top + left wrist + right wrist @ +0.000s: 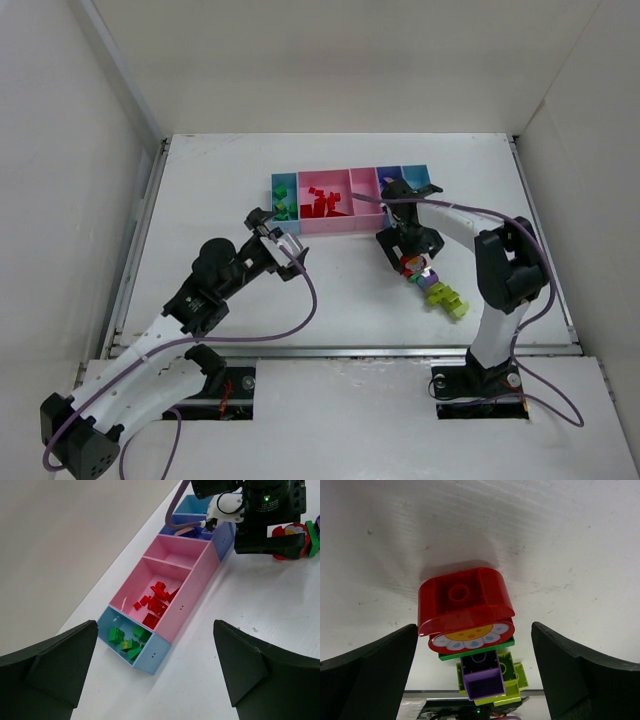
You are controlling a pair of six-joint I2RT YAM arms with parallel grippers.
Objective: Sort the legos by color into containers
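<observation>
The containers (352, 222) lie in a row at the back of the table. Green legos (126, 640) fill the end light blue bin (156, 656), and red legos (156, 604) lie in the wide pink bin (187, 602). My left gripper (155, 624) hangs open just short of that end, holding nothing. A stuck-together clump stands before my right gripper (474, 626): a red rounded piece (462, 597) on a flower tile, a green plate, a purple brick (482, 680) and a lime brick (512, 675). Its jaws are open on either side of the red piece, not touching.
Lime-yellow legos (446, 299) are joined on at the right front of the clump (412, 266). The narrower pink bin (181, 552) holds nothing I can see. White walls enclose the table on three sides. The right arm (265, 510) hangs in front of the far bins.
</observation>
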